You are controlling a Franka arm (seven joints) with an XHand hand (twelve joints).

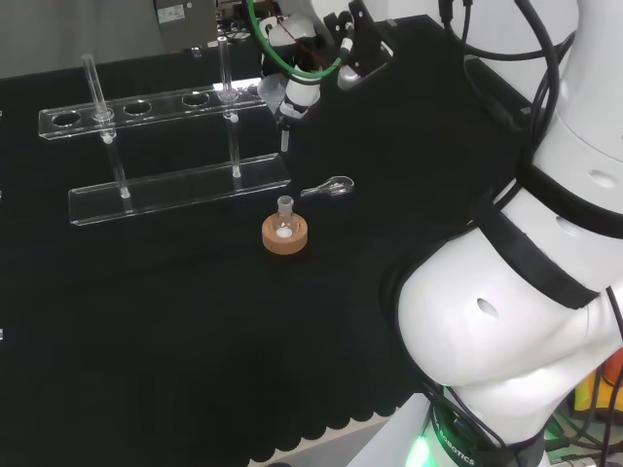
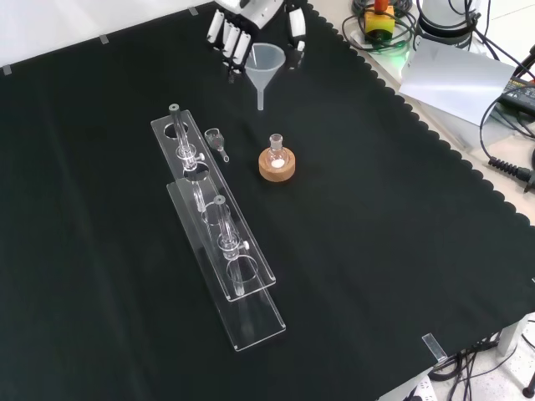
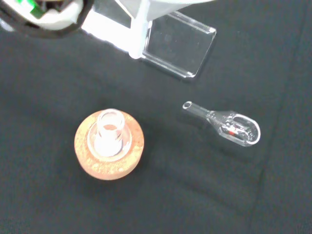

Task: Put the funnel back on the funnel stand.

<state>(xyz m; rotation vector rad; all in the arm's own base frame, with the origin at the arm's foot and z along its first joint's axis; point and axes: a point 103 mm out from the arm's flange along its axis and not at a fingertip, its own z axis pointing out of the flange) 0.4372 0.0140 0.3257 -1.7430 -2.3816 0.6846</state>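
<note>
- Black cloth [image 2: 393, 276] covers most of the bench, smooth and flat, with a scalloped hem along its edges in the front view.
- Past that hem, at the front view's top right, lie cables and a grey sheet on the pale bench top.
- In the front view the cloth's right half and lower left lie bare; the ware sits in a band from top centre down to the lower middle.
- One clear stand [image 2: 219, 225] runs slantwise there, a holed shelf on posts above a flat base. In the head view the stand [image 1: 165, 146] sits at the upper left.
- One flask [image 2: 276, 147] stands upright in one cork ring [image 2: 277, 164], just right of the stand's far end in the front view.
- One small glass scoop [image 2: 216, 140] lies flat on the cloth between the ring and the stand, touching neither.
- One funnel [image 2: 264, 67] hangs in the air at the front view's top, spout down, above the cloth and beyond the flask, well apart from the stand.
- The hand [image 2: 238, 25] has its fingers curled around the funnel's rim.
- In the head view the funnel [image 1: 275, 94] sits just right of the stand's shelf end.
</note>
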